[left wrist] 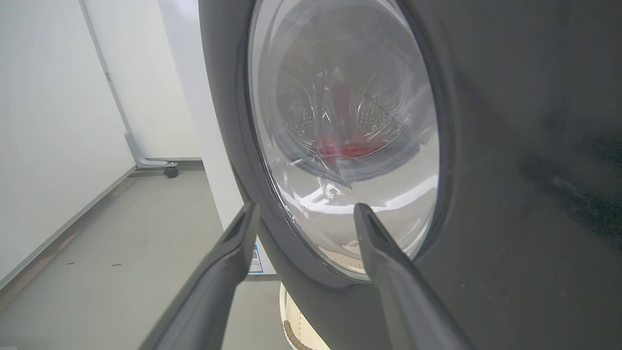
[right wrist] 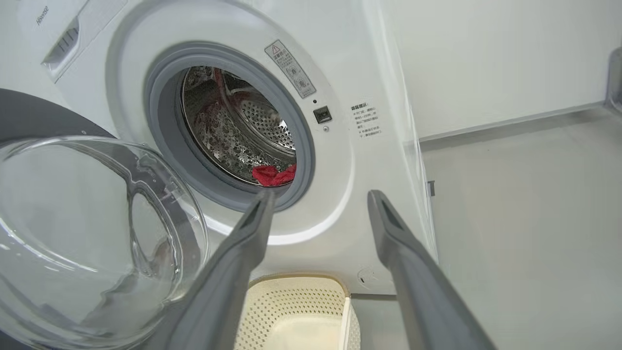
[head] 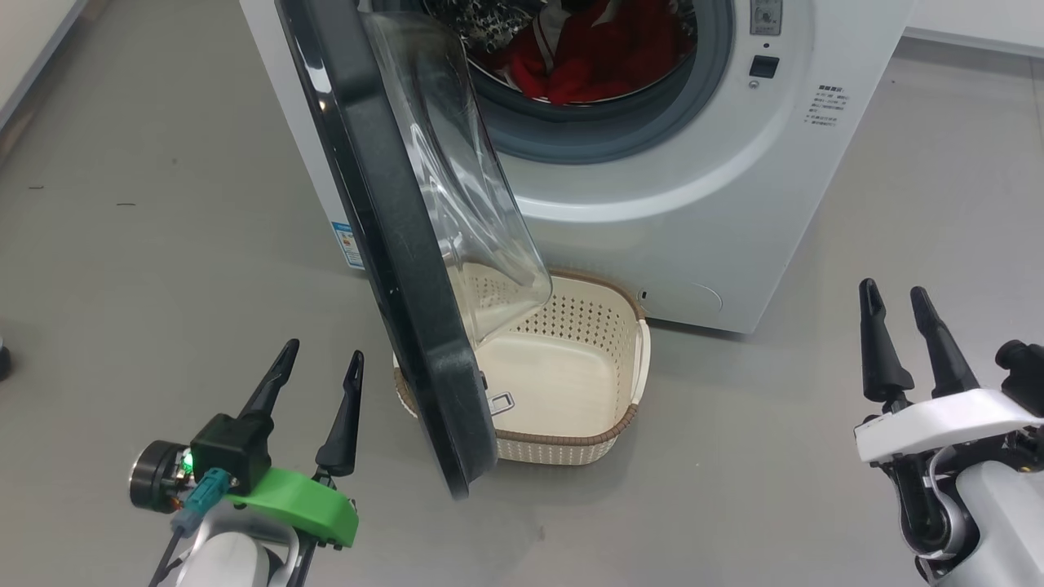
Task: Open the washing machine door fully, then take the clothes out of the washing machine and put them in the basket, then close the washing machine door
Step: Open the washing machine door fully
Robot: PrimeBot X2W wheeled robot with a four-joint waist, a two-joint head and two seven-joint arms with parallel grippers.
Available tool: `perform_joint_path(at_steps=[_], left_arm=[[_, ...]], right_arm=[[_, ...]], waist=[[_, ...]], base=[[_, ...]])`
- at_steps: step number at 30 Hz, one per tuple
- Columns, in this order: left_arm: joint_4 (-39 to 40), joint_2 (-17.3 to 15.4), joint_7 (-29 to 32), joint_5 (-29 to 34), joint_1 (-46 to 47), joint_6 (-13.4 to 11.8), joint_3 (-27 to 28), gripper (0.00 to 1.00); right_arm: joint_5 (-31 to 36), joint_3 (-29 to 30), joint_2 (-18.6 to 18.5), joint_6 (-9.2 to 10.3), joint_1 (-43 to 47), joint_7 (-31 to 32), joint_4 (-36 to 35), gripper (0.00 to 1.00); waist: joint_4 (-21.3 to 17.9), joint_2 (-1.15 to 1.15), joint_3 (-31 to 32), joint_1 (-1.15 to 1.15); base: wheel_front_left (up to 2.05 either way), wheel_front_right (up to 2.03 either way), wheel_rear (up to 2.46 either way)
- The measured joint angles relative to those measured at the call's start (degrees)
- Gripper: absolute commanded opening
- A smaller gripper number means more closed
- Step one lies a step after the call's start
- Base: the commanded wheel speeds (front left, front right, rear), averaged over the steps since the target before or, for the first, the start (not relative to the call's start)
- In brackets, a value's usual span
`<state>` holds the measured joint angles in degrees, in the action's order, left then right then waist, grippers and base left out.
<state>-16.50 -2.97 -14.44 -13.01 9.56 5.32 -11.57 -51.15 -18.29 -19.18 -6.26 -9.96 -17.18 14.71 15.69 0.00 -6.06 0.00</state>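
The white washing machine [head: 677,204] stands ahead, and its black-rimmed door [head: 391,236] hangs partly open, swung out over the cream basket [head: 571,444] on the floor. Red clothes [head: 595,57] lie inside the steel drum, also seen in the right wrist view [right wrist: 274,175]. My left gripper [head: 320,365] is open, left of the door's outer face; the left wrist view looks at the door's glass window [left wrist: 350,146] between my spread fingers. My right gripper [head: 895,302] is open and empty, well right of the basket, facing the machine front [right wrist: 340,209].
Grey floor [head: 163,244] spreads all around. A white wall and a wheeled stand foot [left wrist: 167,170] lie to the left of the machine. The basket [right wrist: 296,311] sits tight against the machine's base, half under the door.
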Motion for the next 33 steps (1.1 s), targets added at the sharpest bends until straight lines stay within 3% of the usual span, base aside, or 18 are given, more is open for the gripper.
perform_joint_path(at_steps=[8, 15, 21, 33], left_arm=[[-0.09, 0.01, 0.0, 0.0, -0.23, 0.0, -0.02, 1.0], [-0.08, 0.01, 0.0, 0.0, -0.27, 0.0, 0.16, 1.0], [-0.11, 0.01, 0.0, 0.0, -0.35, 0.01, 0.3, 1.0], [-0.3, 0.01, 0.0, 0.0, -0.39, 0.01, 0.54, 1.0]], right_arm=[[15.97, -0.82, -1.35, 5.95, -0.04, 1.81, -0.42, 1.0], [23.76, 2.48, 2.37, 9.39, 0.26, 2.23, -4.21, 1.0], [25.21, 3.32, 6.47, 9.96, 3.78, 2.24, -4.01, 1.0], [29.62, 4.74, 9.43, 10.49, 5.54, 2.24, -2.42, 1.0]], waist=[[-0.1, 0.0, 0.18, 0.0], [-0.21, 0.0, 0.1, 0.0], [-0.45, 0.0, 0.12, 0.0], [-1.06, 0.0, 0.14, 0.0]], base=[[0.0, 0.0, 0.0], [0.0, 0.0, 0.0], [0.0, 0.0, 0.0], [0.0, 0.0, 0.0]])
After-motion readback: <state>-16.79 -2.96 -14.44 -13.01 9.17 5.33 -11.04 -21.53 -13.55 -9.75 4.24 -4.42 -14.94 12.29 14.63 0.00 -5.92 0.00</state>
